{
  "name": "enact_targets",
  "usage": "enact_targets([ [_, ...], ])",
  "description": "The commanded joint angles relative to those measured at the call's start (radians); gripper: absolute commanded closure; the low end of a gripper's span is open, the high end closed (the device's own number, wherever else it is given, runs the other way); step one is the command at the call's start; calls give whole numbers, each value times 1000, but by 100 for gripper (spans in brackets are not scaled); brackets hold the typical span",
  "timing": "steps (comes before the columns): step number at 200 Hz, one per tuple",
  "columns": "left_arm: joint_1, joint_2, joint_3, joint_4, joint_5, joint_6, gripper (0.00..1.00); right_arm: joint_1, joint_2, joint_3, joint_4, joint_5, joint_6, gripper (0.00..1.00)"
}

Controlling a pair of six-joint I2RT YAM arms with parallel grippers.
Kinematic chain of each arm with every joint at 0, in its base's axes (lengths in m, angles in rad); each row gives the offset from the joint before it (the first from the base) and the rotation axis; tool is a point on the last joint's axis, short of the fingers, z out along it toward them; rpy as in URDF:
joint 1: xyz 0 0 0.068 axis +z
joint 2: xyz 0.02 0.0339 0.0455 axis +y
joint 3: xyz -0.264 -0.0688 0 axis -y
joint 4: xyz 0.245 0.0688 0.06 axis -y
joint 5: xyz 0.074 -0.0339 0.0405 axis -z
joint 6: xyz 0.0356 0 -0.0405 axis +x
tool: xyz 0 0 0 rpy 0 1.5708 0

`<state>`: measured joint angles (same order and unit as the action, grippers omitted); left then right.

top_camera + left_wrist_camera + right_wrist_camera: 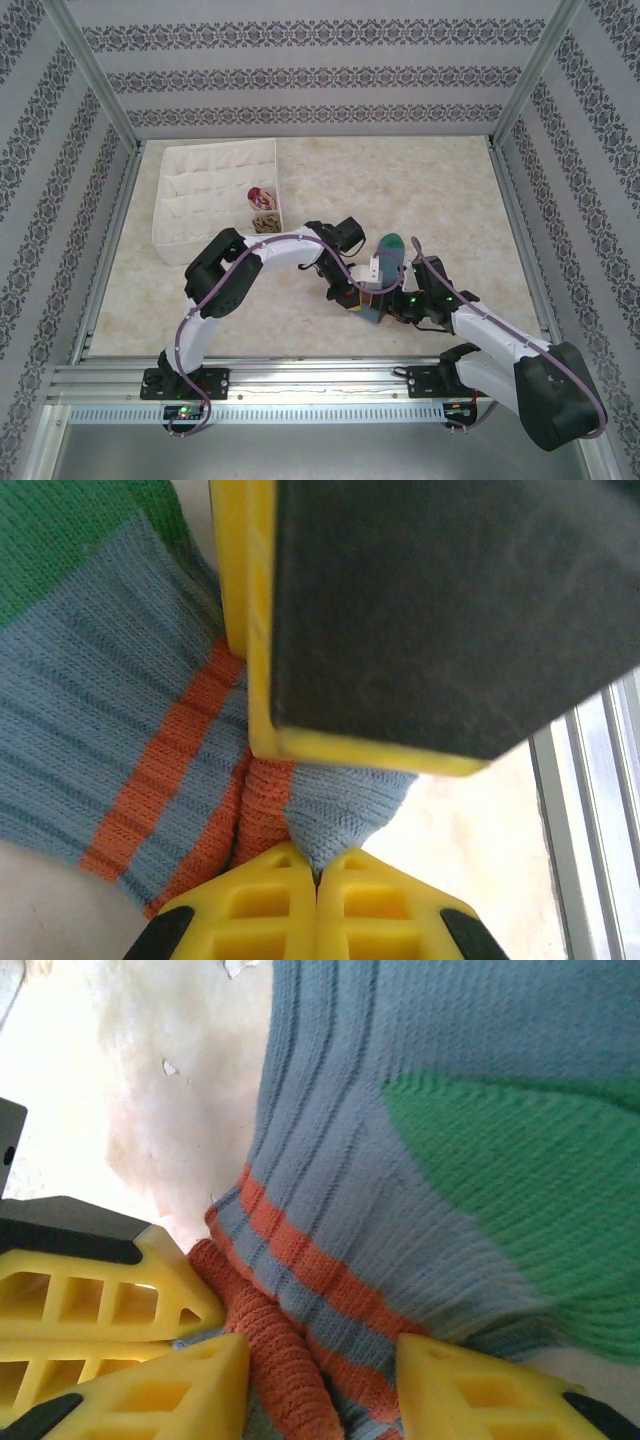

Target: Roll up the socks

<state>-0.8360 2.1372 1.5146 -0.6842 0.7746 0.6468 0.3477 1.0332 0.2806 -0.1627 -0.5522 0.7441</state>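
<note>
The pale, mottled desk (440, 200) takes up the middle of the overhead view; a patterned wall stands behind it and at both sides. The left arm (250, 265) rises from the lower left and bends toward the centre; the right arm (500, 350) comes in from the lower right, and the two meet just below the middle of the frame. A white box (195, 190) of small compartments sits at the upper left of the desk, its near edge right by the left arm.

The blue sock (393, 248) lies on the desk where the arms meet, just right of centre; its green toe points to the top of the frame and its orange-striped end is down among the grippers. In the left wrist view the left gripper (318, 870) stands at the bottom edge with its yellow fingers pressed together, nipping a corner of the sock's blue rib beside the orange stripes. In the right wrist view the right gripper (322, 1350) has its fingers apart at the bottom, with the folded orange and blue end lying between them; whether they press it I cannot tell.

A red-and-white roll (259, 196) and a tan roll (265, 222) sit in two compartments along the box's right side.
</note>
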Motion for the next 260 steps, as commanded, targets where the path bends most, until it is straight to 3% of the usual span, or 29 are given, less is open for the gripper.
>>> enact_targets([
  [1, 6, 50, 0, -24, -59, -51, 99, 30, 24, 19, 6, 29, 16, 66],
  [26, 13, 23, -45, 61, -57, -73, 90, 37, 54, 16, -9, 52, 25, 89],
  [55, 23, -65, -180, 244, -56, -56, 76, 20, 133, 48, -95, 59, -13, 99],
  [87, 42, -212, -385, 526, -64, -25, 57, 8, 244, 91, -147, 63, -62, 100],
  [126, 49, -409, -691, 944, -89, 137, 50, 8, 310, 138, -195, 93, -112, 100],
  [150, 41, -457, -845, 1262, -188, 155, 46, 8, 356, 163, -217, 95, -139, 100],
  [188, -39, -418, -955, 1523, -386, 294, 45, 7, 419, 180, -218, 85, -158, 100],
  [203, -71, -395, -970, 1563, -436, 345, 46, 7, 427, 181, -218, 84, -160, 100],
  [215, -92, -385, -966, 1546, -452, 368, 52, 7, 431, 184, -218, 84, -160, 100],
  [232, -113, -382, -948, 1478, -449, 376, 59, 6, 437, 190, -225, 86, -162, 100],
  [260, -121, -374, -900, 1314, -428, 381, 58, 4, 451, 204, -228, 78, -171, 100],
])
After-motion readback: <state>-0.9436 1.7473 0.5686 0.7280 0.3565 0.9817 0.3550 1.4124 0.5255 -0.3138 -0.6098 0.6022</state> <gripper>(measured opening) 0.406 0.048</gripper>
